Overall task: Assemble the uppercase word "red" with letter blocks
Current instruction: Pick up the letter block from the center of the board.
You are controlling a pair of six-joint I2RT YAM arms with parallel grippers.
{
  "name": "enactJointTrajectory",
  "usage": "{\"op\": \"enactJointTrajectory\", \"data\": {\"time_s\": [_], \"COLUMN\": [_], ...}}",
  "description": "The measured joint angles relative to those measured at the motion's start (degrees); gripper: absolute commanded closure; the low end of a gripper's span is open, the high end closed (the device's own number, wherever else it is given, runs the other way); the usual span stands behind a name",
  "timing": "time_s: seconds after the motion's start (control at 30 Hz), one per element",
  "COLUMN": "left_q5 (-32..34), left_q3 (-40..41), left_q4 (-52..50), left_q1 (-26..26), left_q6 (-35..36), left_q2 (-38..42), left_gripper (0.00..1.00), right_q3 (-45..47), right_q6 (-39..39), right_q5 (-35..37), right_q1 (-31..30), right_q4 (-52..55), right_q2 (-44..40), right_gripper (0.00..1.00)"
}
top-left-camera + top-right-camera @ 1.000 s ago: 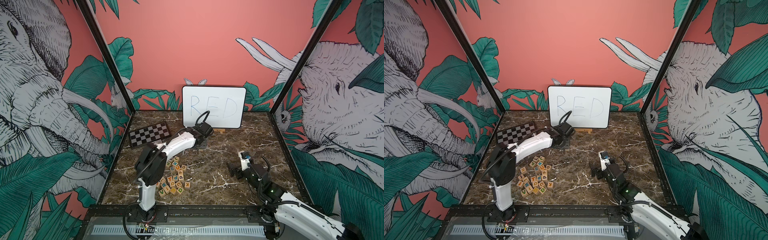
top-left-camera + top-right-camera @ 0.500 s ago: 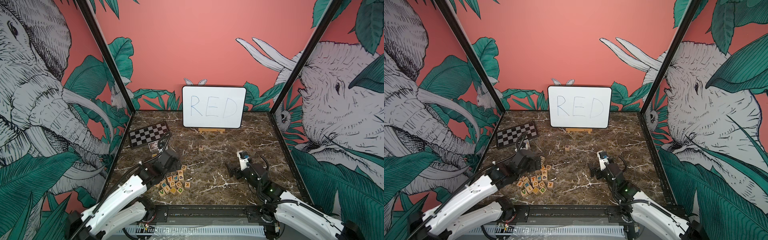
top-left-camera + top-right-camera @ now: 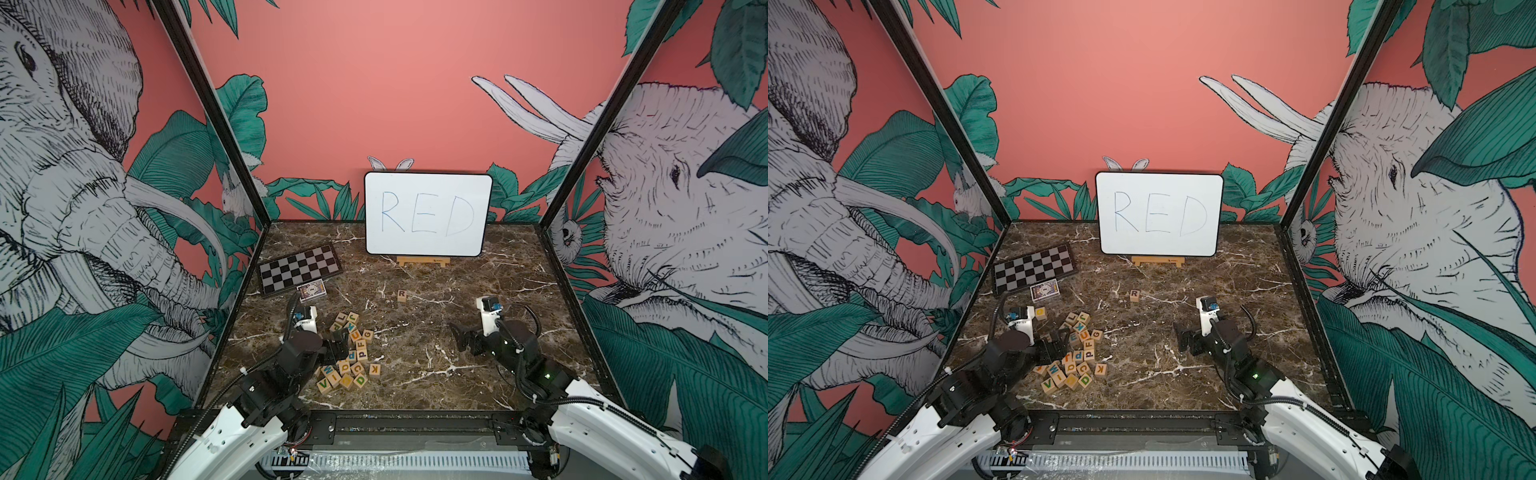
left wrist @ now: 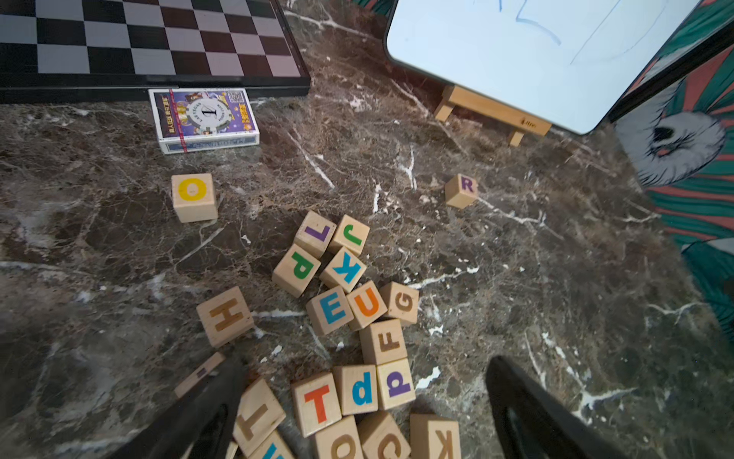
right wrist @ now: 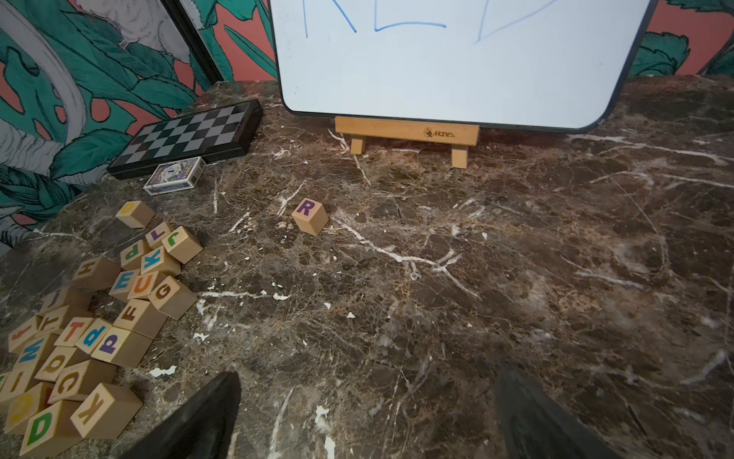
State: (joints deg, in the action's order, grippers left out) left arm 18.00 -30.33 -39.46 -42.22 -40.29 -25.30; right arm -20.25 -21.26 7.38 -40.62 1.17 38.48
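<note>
A letter block showing a purple R (image 3: 401,295) (image 3: 1134,295) (image 4: 460,190) (image 5: 310,216) stands alone on the marble in front of the whiteboard. The other letter blocks lie in a loose pile (image 3: 351,357) (image 3: 1077,357) at the near left. Among them are a blue E (image 4: 330,310) (image 5: 124,282) and a green D (image 3: 360,379) (image 5: 41,427). My left gripper (image 3: 337,347) (image 4: 365,359) hovers open at the pile's left edge, with several blocks between its spread fingers and none gripped. My right gripper (image 3: 463,338) (image 5: 367,373) is open over bare marble at the near right.
A whiteboard (image 3: 428,216) with RED handwritten on it stands on a wooden easel at the back. A checkered board (image 3: 299,270) and a card deck (image 3: 311,290) lie at the back left. A lone O block (image 4: 194,196) sits beside the pile.
My left arm let go of the R block in front of the whiteboard and pulled back to the pile, jaws now open. The right arm has not moved.
</note>
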Motion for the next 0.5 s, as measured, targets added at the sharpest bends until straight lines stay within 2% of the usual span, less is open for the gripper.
{"op": "enactJointTrajectory", "data": {"time_s": [0.2, 0.5], "left_q5": [-2.9, -4.9], "left_q3": [-5.9, -6.4], "left_q4": [-2.8, -4.5], "left_q1": [0.0, 0.0], "left_q6": [2.8, 3.4], "left_q2": [-10.2, -14.9], "left_gripper": [0.18, 0.27], "right_q3": [-3.2, -3.3], "right_q6": [-1.1, -1.3], "right_q5": [2.3, 3.2], "right_q1": [0.0, 0.0], "right_q4": [3.4, 6.5], "right_q2": [-0.7, -1.5], "right_gripper": [0.02, 0.01]}}
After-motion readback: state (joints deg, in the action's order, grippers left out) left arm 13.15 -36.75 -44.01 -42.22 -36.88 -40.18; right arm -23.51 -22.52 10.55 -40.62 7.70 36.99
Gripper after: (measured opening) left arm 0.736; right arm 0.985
